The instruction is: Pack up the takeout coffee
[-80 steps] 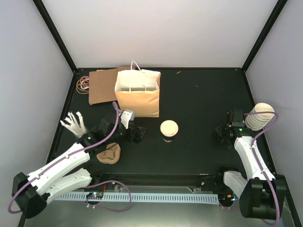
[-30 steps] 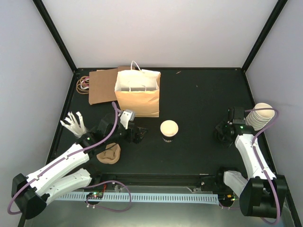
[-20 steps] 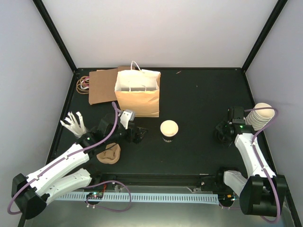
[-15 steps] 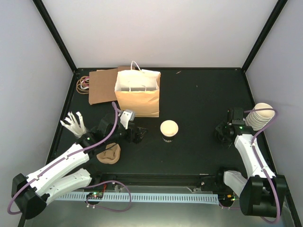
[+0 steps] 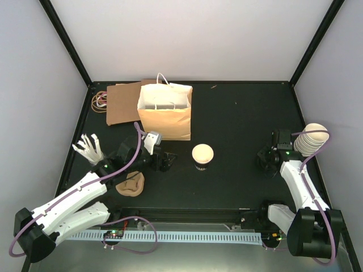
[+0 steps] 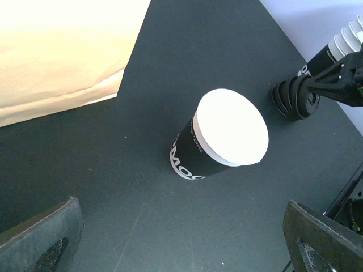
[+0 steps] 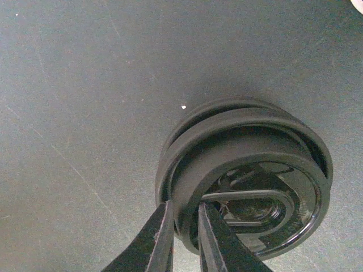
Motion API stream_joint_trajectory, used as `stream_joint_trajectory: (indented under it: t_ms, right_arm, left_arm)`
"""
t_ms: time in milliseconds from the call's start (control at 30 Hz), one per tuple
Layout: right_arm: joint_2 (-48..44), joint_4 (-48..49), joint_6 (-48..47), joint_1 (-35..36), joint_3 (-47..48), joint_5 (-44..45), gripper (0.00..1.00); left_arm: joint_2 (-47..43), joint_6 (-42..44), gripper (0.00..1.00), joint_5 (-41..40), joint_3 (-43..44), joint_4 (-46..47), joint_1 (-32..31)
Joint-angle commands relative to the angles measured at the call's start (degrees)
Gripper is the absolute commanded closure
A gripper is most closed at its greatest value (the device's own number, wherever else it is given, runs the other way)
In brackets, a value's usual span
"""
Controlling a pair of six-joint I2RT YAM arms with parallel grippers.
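One dark takeout cup (image 5: pixel 202 156) with white lettering stands mid-table; its top is cream-white, with no black lid on it. It also shows in the left wrist view (image 6: pixel 221 136). My left gripper (image 5: pixel 164 161) is open and empty, to the cup's left and facing it, fingers (image 6: pixel 39 238) wide apart. A stack of black lids (image 5: pixel 264 160) lies at the right. My right gripper (image 7: pixel 184 226) is still slightly open around the rim of the top black lid (image 7: pixel 249 170), one finger inside the rim and one outside.
A stack of cream paper cups (image 5: pixel 312 139) is just right of the lids. An open paper bag (image 5: pixel 164 110) stands at the back, with flat brown cardboard (image 5: pixel 122 105) and rubber bands (image 5: pixel 100 101) to its left. A brown pulp piece (image 5: pixel 130 184) lies under my left arm.
My right wrist has shifted slightly at the lid stack. The left arm and the cup have not moved.
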Motion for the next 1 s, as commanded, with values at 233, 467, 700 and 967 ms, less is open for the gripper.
stream_joint_trajectory:
  t_ms: [233, 467, 700, 967]
  right_arm:
    - [1.55, 2.45, -0.64, -0.27, 0.54, -0.69, 0.87]
    - [0.87, 0.84, -0.78, -0.27, 1.60, -0.36, 0.92]
    - [-1.31, -2.02, -1.59, -0.29, 3.13, 0.03, 0.93]
    - [-4.60, -5.46, -3.89, 0.31, 4.89, -0.03, 0.93]
  left_arm:
    - [-1.06, 0.09, 0.01, -0.25, 0.91, -0.37, 0.27]
    - [-0.88, -0.08, 0.01, -0.12, 0.99, -0.33, 0.31]
    - [-0.88, -0.44, 0.01, 0.48, 1.00, 0.00, 0.31]
    - [-1.14, -0.74, 0.01, 0.71, 1.15, -0.11, 0.32]
